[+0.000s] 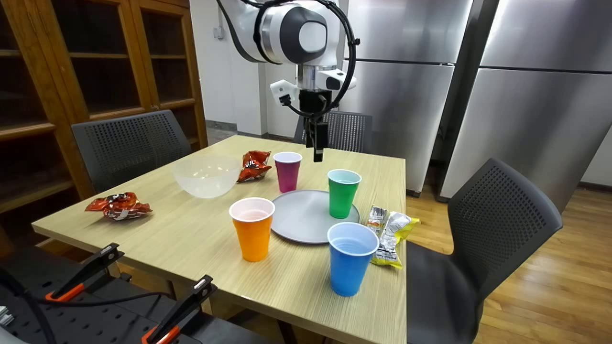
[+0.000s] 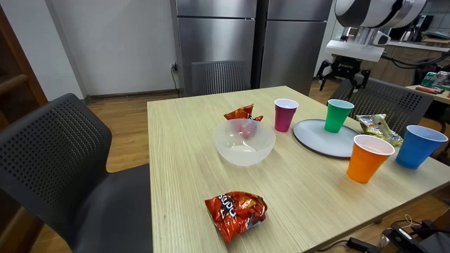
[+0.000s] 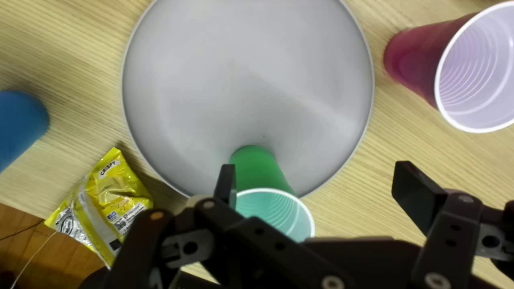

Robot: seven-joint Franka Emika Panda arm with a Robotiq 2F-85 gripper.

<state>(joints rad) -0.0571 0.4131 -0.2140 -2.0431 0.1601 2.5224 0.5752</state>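
As your gripper (image 3: 320,188) hung empty, fingers (image 3: 413,192) spread wide, you had the green cup (image 3: 265,178) below, standing on the grey plate (image 3: 249,80) near its edge (long axis upright), closer to the finger (image 3: 226,184) at left in the wrist view than to its opposite.
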